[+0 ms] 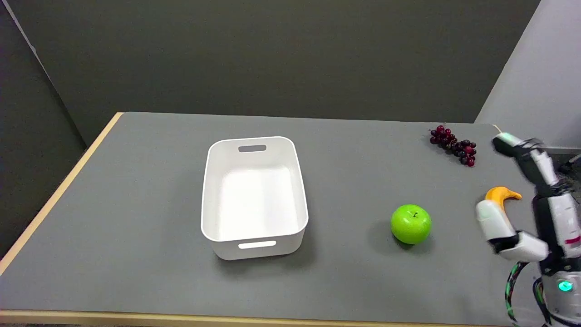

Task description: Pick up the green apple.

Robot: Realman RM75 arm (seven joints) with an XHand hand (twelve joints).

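Green apple point(411, 224) sits upright on the grey table point(136, 218), stem up, unobstructed, well right of the white bin point(254, 197). Right hand point(529, 204) hovers beside it, fingers curved inward, holding nothing, apparently positioned for a side approach. A banana point(501, 194) lies partly hidden behind the hand; grapes point(454, 146) sit farther back.

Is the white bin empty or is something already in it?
Empty. The white bin shows only its bare white floor; the green apple sits on the table to its right, outside it.
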